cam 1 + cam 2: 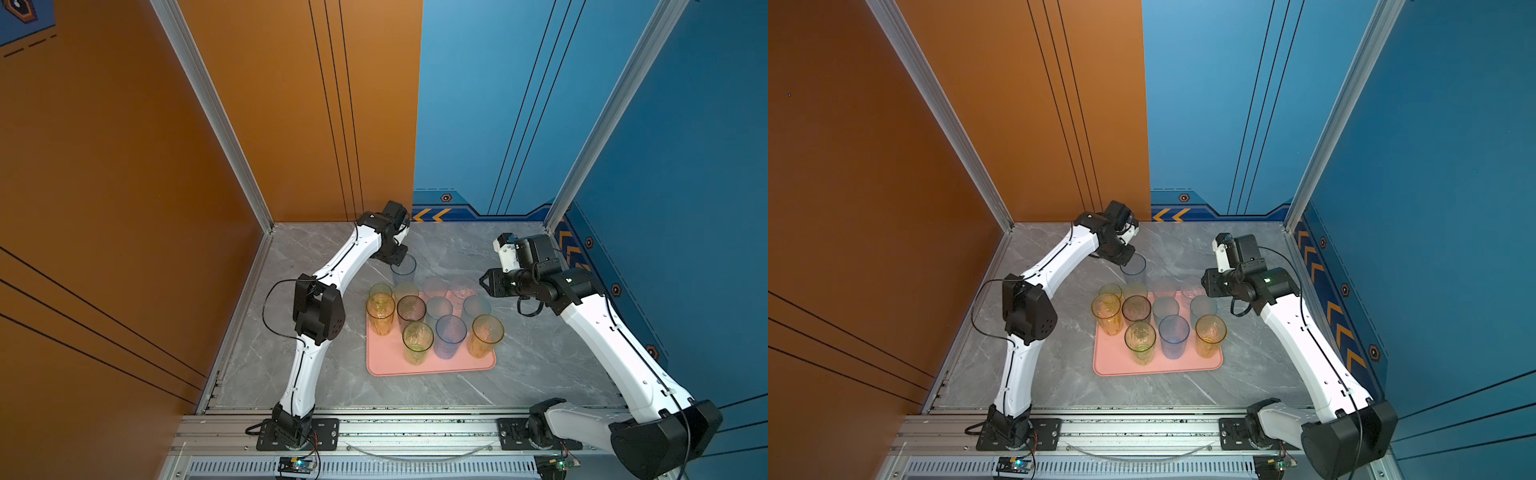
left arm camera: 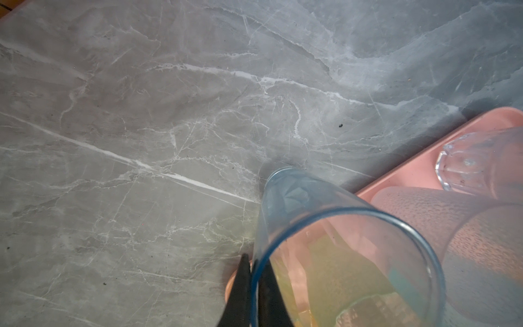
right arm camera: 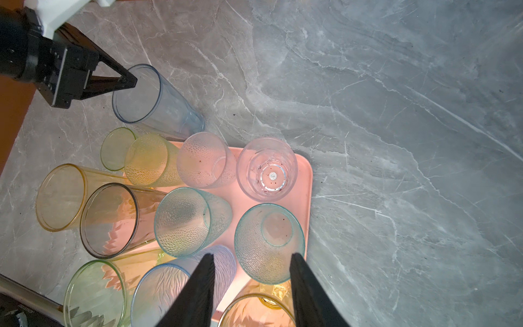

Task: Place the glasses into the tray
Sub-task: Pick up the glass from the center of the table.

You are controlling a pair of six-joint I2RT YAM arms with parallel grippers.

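Carrying everything, the grey marble tabletop [image 1: 540,365] bears the salmon-pink tray [image 1: 390,368], crowded with upright tinted glasses [image 1: 417,340]. A tall pale-blue tumbler [image 1: 404,268] stands just beyond the tray's far edge. The wrist views, unlike the top views, show the left end effector [image 2: 254,279] pinching its rim. The right end effector [image 3: 252,254] gapes empty above the tray.

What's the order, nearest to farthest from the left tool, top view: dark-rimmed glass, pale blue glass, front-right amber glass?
1. pale blue glass, in the left tool, beyond the tray.
2. dark-rimmed glass, tray's left half.
3. amber glass, tray's front right.
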